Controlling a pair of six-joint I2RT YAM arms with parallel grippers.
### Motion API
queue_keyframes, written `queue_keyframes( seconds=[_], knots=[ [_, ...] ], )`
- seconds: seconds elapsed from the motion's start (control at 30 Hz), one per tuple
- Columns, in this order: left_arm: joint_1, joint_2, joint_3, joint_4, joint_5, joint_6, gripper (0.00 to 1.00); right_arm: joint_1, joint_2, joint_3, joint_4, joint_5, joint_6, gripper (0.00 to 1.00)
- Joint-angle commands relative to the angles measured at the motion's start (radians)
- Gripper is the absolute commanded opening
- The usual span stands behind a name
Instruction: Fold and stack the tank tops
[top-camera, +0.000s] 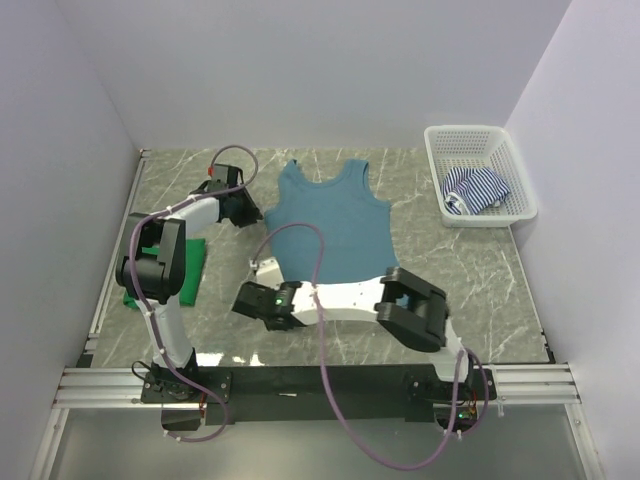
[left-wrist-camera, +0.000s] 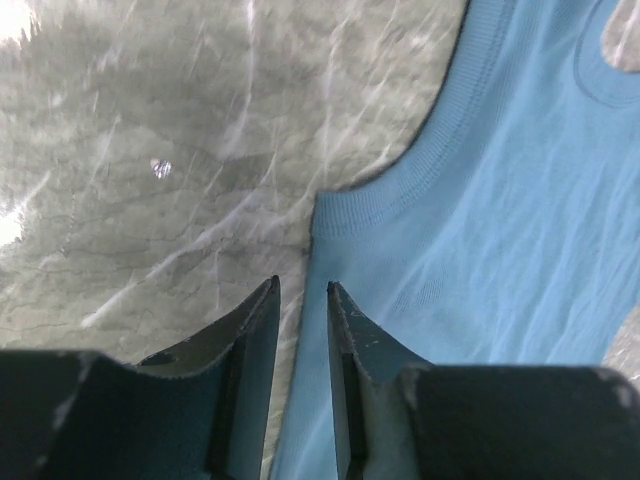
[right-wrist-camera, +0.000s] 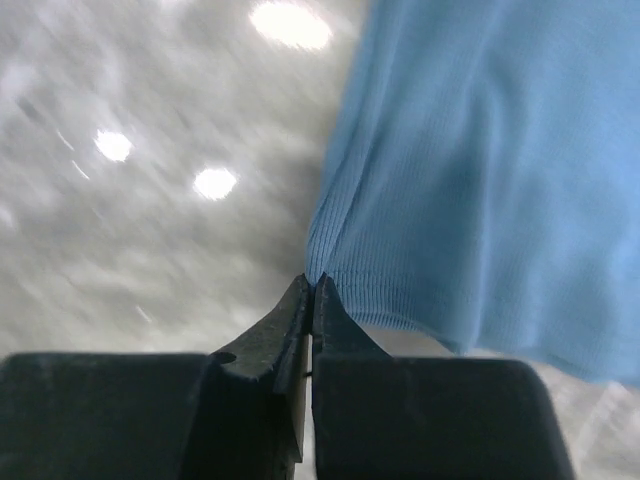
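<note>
Folding the teal top (top-camera: 330, 225) looks like the step in hand. At the far left a green top (top-camera: 195, 262) sits folded on the surface (top-camera: 480, 270), partly under the left arm. Just right of it, the left fingers (left-wrist-camera: 268, 312) stand a little apart, low over the teal top's left side edge below the armhole. That edge runs into the gap between them, and they do not look closed on it. The right fingers (right-wrist-camera: 312, 295) are pressed together on the near left hem corner, which looks slightly raised. The rest of the teal top lies flat in the middle of the surface, straps toward the back.

To fold it well, the left fingers should probably close on that edge first. Both left corners can then rise together and travel rightward at equal height; one corner alone would likely drag and skew the crease. A low lift should keep the thin cloth from slipping out.

Open surface lies to the right of the top, as far as the basket (top-camera: 490, 219) holding the striped top (top-camera: 475, 188) at the far right. The green top and the left arm crowd the other side.
</note>
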Motion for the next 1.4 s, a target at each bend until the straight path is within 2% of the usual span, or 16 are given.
queue_keyframes(
  seconds=[0.0, 0.17, 0.57, 0.77, 0.8, 1.07, 1.37],
  knots=[
    [0.001, -0.013, -0.053, 0.074, 0.025, -0.029, 0.32, -0.009, -0.190, -0.121, 0.085, -0.043, 0.008, 0.00],
    [0.003, -0.031, -0.119, 0.126, 0.030, -0.047, 0.37, -0.034, -0.315, -0.276, 0.194, -0.127, 0.019, 0.00],
    [-0.014, 0.010, -0.117, 0.166, 0.046, -0.052, 0.34, -0.037, -0.350, -0.337, 0.229, -0.160, 0.048, 0.00],
    [-0.031, 0.038, -0.083, 0.141, 0.025, -0.046, 0.27, -0.037, -0.366, -0.344, 0.226, -0.163, 0.054, 0.00],
    [-0.029, 0.036, -0.077, 0.137, 0.020, -0.041, 0.19, -0.037, -0.364, -0.344, 0.224, -0.170, 0.053, 0.00],
    [-0.031, 0.001, -0.043, 0.092, -0.009, -0.021, 0.00, -0.037, -0.320, -0.325, 0.246, -0.205, 0.068, 0.00],
    [-0.005, -0.046, -0.064, 0.071, -0.036, -0.009, 0.00, -0.021, -0.214, -0.242, 0.252, -0.240, 0.080, 0.00]
  ],
)
